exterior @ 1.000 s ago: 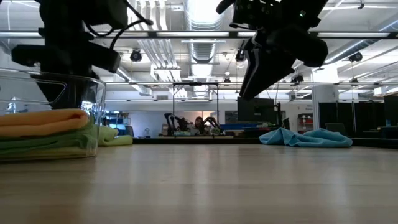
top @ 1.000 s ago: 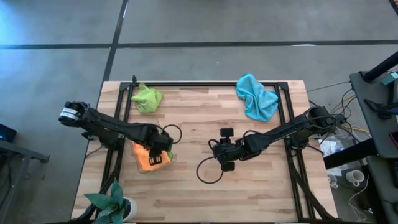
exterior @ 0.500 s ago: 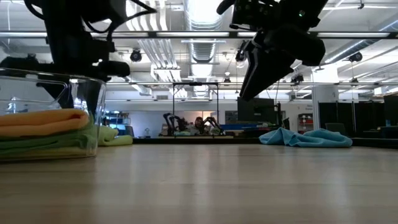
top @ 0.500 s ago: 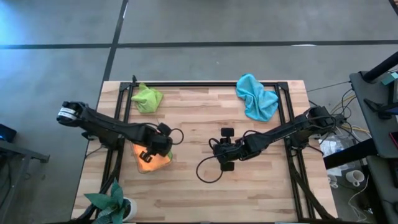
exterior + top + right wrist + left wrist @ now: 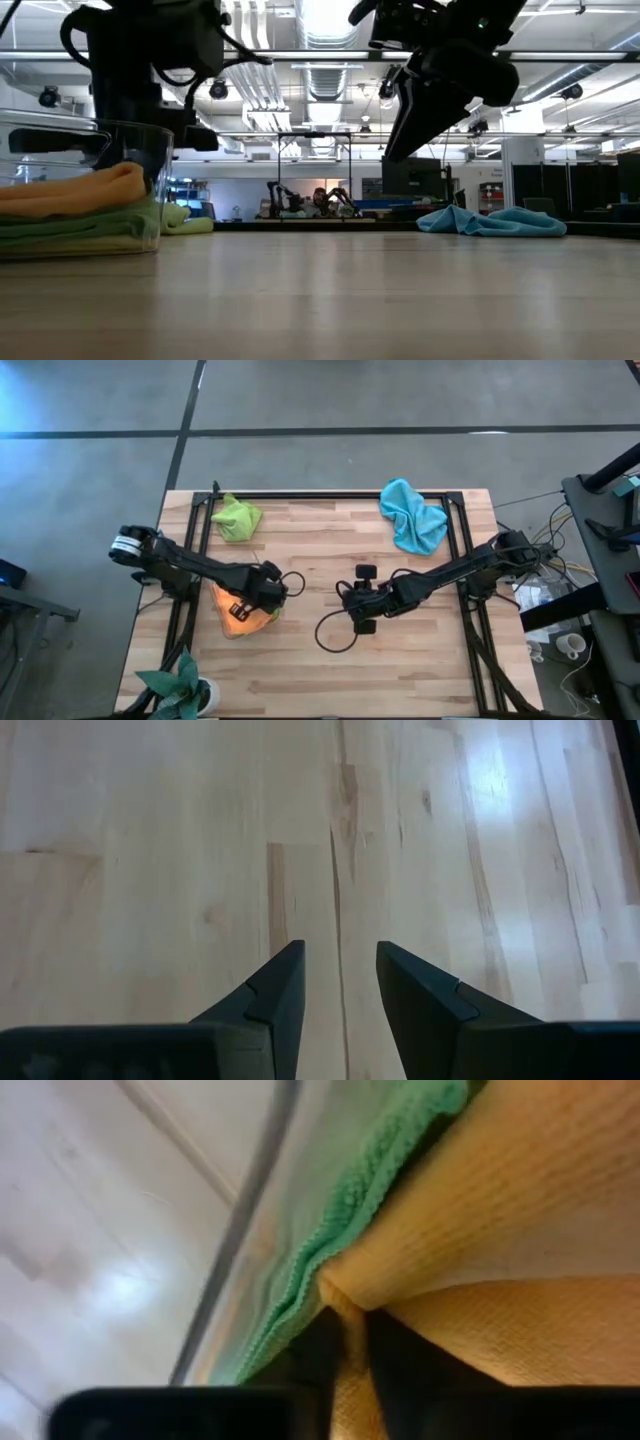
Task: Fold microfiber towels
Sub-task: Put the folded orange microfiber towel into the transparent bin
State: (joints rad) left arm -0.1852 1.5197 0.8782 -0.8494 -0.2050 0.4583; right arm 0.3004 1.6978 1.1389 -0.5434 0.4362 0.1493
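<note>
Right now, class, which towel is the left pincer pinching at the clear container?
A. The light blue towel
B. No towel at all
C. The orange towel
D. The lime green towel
C. The left wrist view shows the left pincer with its dark fingers closed on a fold of the orange towel, which lies on top of the stack in the clear container.

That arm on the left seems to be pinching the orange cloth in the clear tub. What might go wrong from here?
The left gripper is shut on a fold of the orange towel, which tops the folded stack in the clear container. If it lifts, the neat fold may come undone. The green towel lies right beneath, so it could drag along. The container looks light and might shift or tip.
</note>
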